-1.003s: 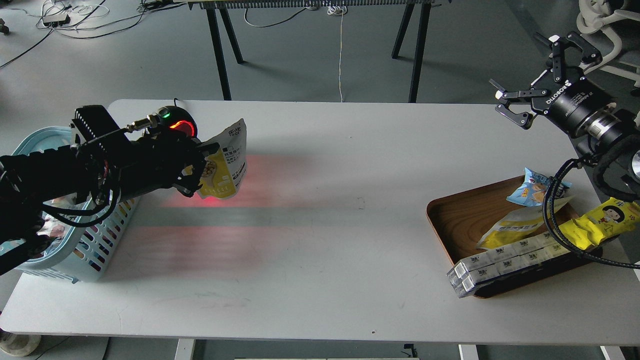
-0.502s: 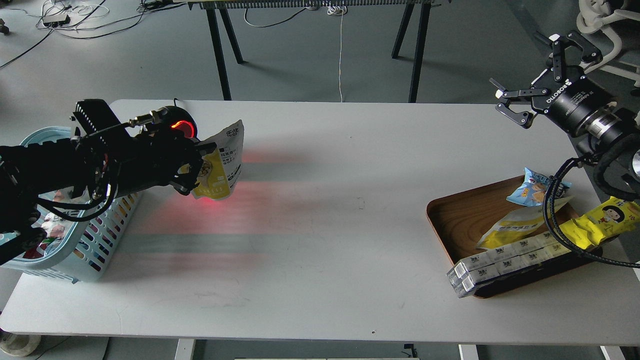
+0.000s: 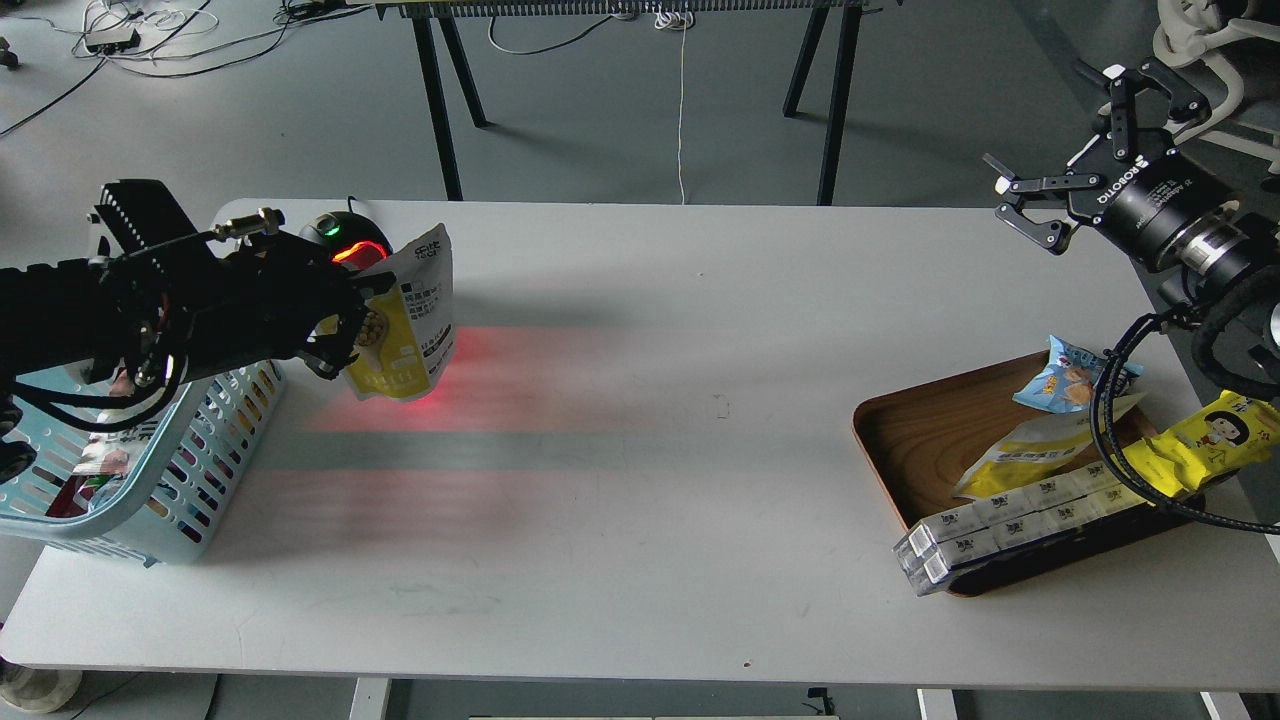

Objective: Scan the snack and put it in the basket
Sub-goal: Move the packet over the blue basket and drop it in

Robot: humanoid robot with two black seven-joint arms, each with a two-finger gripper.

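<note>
Pale grey bench point(image 3: 640, 480), matte, washed with red light near its left end. Left hand point(image 3: 345, 325) clenched on the snack point(image 3: 405, 320), held above the bench just right of the basket point(image 3: 190, 480), in front of a black scanner point(image 3: 345, 235). Right hand point(image 3: 1075, 135) released, fingers spread, raised beyond the wooden tray point(image 3: 930, 430). Behind: grey floor point(image 3: 620, 110), black trestle legs point(image 3: 440, 90), loose cables point(image 3: 150, 35).

One camera sits high at the robot's head, looking forward and down across the whole bench point(image 3: 640, 500).
</note>
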